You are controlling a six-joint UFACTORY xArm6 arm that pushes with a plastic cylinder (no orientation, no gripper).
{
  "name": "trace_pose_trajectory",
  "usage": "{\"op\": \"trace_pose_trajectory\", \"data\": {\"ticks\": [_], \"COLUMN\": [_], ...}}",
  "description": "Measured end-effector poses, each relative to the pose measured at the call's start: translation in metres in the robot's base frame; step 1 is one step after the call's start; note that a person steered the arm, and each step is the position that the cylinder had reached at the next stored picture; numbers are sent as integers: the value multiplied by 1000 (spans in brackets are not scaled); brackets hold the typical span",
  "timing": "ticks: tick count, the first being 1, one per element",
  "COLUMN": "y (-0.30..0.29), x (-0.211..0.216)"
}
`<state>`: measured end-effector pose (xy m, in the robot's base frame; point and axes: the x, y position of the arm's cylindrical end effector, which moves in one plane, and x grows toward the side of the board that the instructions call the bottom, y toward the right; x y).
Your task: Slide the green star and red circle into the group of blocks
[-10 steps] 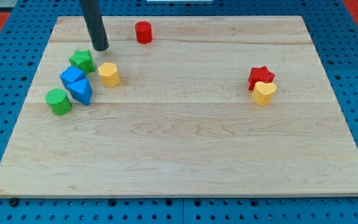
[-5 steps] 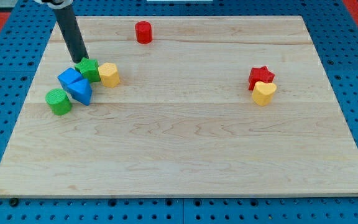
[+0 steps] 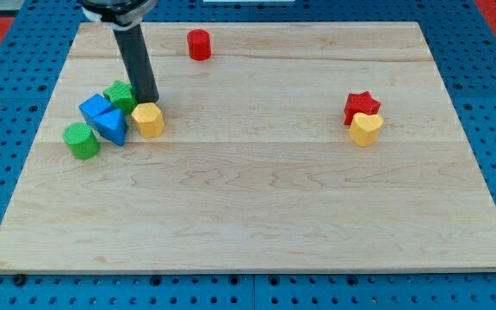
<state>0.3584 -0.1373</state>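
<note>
One rod upright | my tip (image 3: 148,99) between green star (image 3: 120,94), yellow block (image 3: 148,119)

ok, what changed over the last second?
My tip swung left, then right, now just behind the yellow hexagon block. The green star block slid down against the blue blocks; the yellow hexagon shifted down. Red cylinder and the rest stayed.

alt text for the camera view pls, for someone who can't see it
My tip rests on a wooden board between a green star and a yellow hexagon, in a cluster with two blue blocks and a green cylinder. A red cylinder sits alone at the view's top; a red star and yellow heart touch at the right.
</note>
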Motion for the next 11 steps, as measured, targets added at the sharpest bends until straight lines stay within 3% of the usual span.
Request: {"op": "trace_pose_trajectory", "data": {"ticks": [1, 2, 3, 5, 8, 9, 11], "y": [19, 26, 65, 157, 1, -8, -9], "x": [-2, -78, -89, -165, -95, -61, -35]}}
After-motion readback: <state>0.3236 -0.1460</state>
